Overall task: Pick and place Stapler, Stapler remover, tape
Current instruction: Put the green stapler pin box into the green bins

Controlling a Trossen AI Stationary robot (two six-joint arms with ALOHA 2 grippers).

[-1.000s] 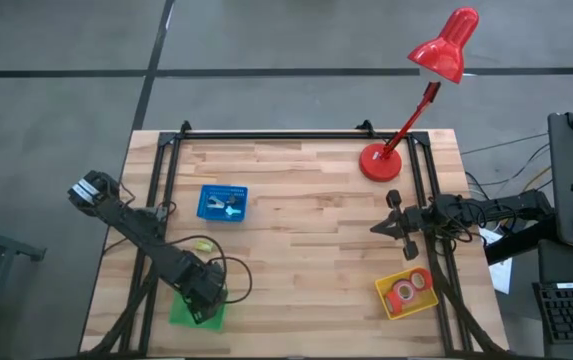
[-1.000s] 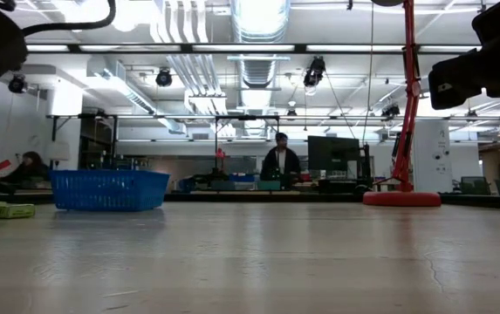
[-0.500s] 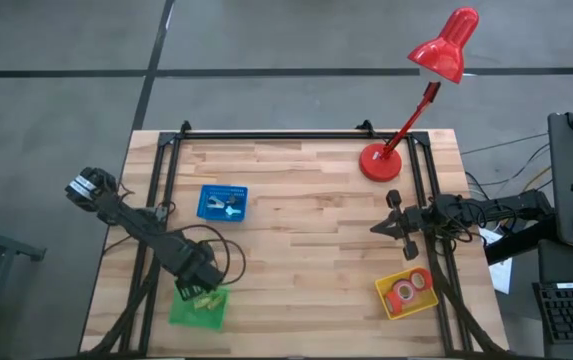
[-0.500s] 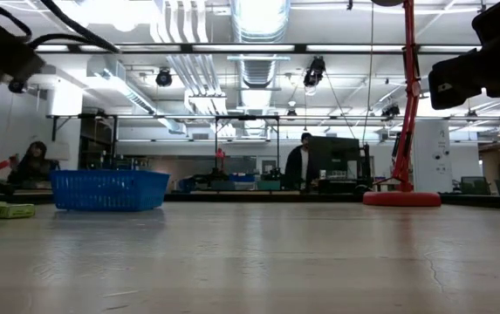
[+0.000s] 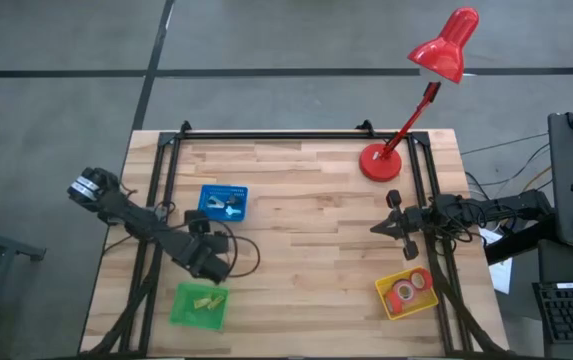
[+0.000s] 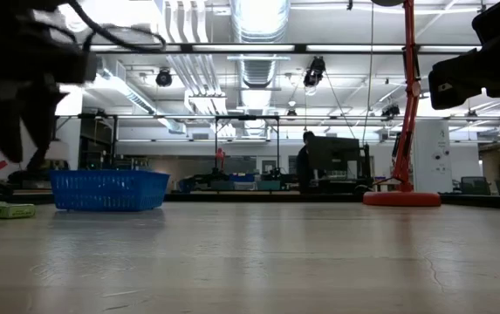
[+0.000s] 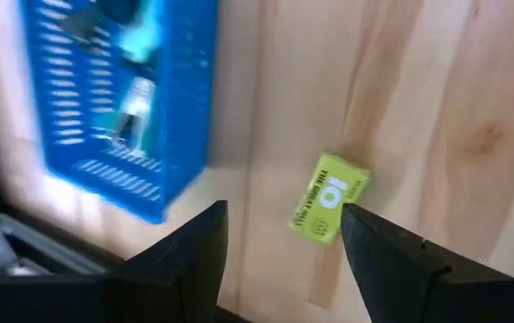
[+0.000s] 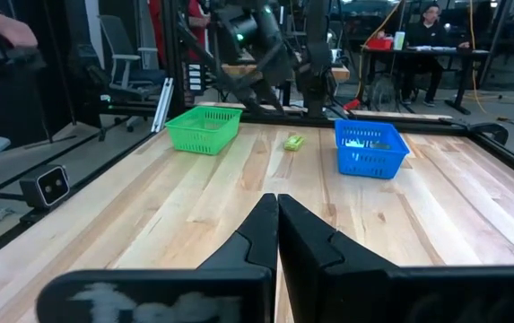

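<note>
My left gripper (image 5: pixel 209 258) hangs open above the table between the blue basket (image 5: pixel 223 202) and the green basket (image 5: pixel 198 306). In the left wrist view a small yellow-green box (image 7: pixel 328 199) lies flat on the wood between my open fingers, untouched, beside the blue basket (image 7: pixel 122 108). The blue basket holds small pale and dark items. The green basket holds two yellowish items (image 5: pixel 203 298). Red tape rolls (image 5: pixel 406 291) lie in the yellow basket (image 5: pixel 386 300). My right gripper (image 5: pixel 376 229) waits shut near the table's right edge.
The red lamp's round base (image 5: pixel 378 162) stands at the far right of the table, its arm leaning out past the far edge. Black rails run along the left, right and far sides. Bare wood lies across the middle (image 5: pixel 306 240). People show in the room behind.
My left gripper has moved from above the green basket toward the far edge, and now hangs over the small yellow-green box near the blue basket. The yellowish items in the green basket, covered a second ago, now show.
</note>
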